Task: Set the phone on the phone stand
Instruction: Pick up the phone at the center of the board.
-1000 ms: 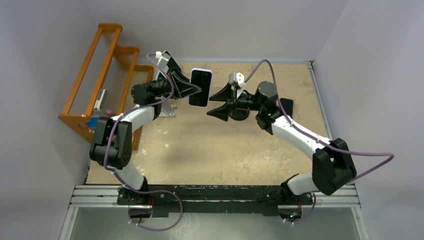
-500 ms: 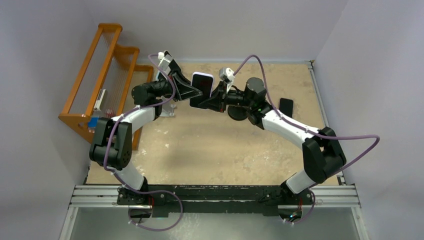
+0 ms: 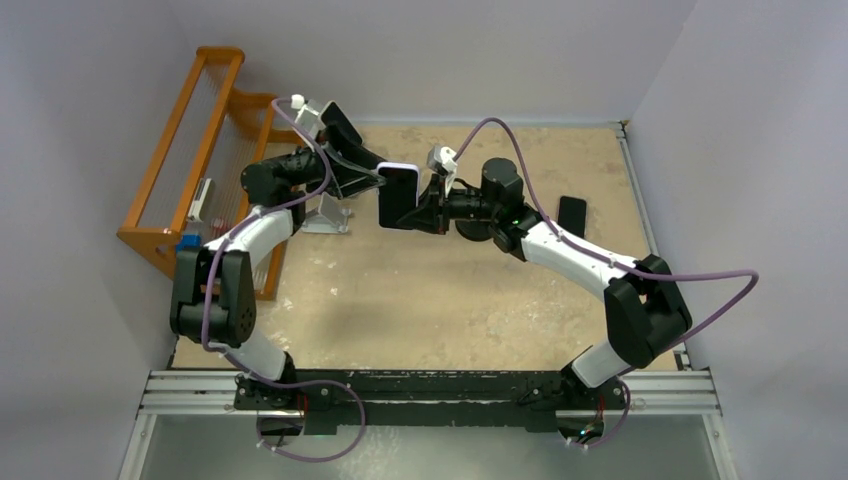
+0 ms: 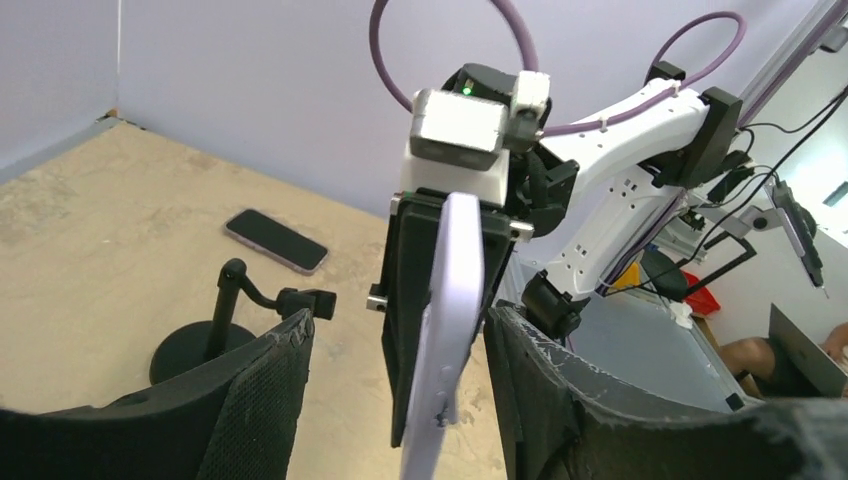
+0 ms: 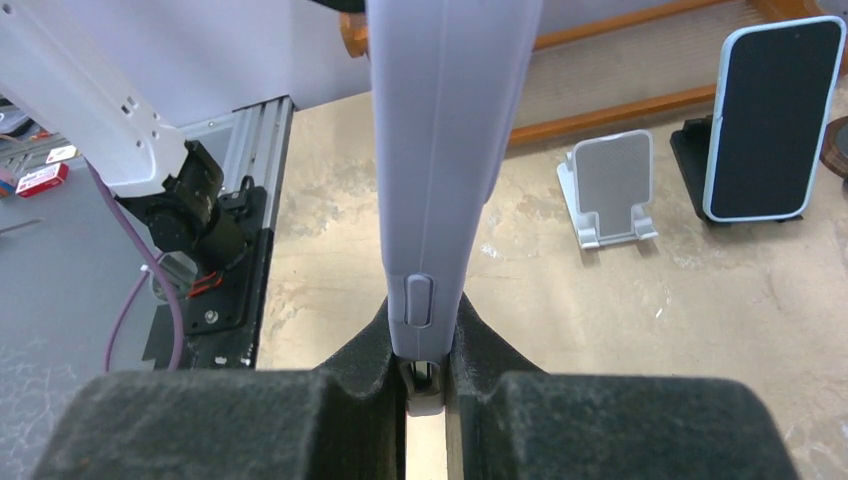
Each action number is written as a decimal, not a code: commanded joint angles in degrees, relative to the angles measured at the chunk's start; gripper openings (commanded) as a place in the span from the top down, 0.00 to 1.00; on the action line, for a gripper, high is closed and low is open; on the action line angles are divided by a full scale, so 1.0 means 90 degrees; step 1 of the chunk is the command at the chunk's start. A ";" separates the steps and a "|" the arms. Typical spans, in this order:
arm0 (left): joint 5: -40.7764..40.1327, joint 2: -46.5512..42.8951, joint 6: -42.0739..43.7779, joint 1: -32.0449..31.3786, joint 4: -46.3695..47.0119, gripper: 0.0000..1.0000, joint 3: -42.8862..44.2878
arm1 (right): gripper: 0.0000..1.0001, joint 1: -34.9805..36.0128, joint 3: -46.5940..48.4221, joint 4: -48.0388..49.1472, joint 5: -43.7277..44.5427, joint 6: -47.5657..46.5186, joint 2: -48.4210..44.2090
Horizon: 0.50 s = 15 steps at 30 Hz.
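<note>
Right jaws newly around lavender-cased phone (image 3: pixel 398 195)

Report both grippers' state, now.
Left gripper: open, fingers apart either side of the phone.
Right gripper: shut on the phone.

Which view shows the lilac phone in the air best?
Top external: the phone shows most of its dark screen, held in midair. Left wrist sees it nearly edge-on, lilac side and back; right wrist sees only its narrow edge, clamped in the right gripper.
</note>
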 commanded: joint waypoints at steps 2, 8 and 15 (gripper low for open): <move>-0.0062 -0.0899 0.1330 0.0043 -0.1358 0.37 0.0066 | 1.00 0.0014 0.0227 0.0139 -0.0158 -0.0340 -0.0305; -0.0085 -0.0961 0.1573 0.0034 -0.1718 0.34 0.0132 | 1.00 0.0014 0.0305 0.0062 -0.0108 -0.0411 -0.0169; -0.0075 -0.0862 0.1726 -0.0020 -0.1801 0.32 0.0153 | 1.00 0.0014 0.0367 0.0012 -0.0080 -0.0417 -0.0114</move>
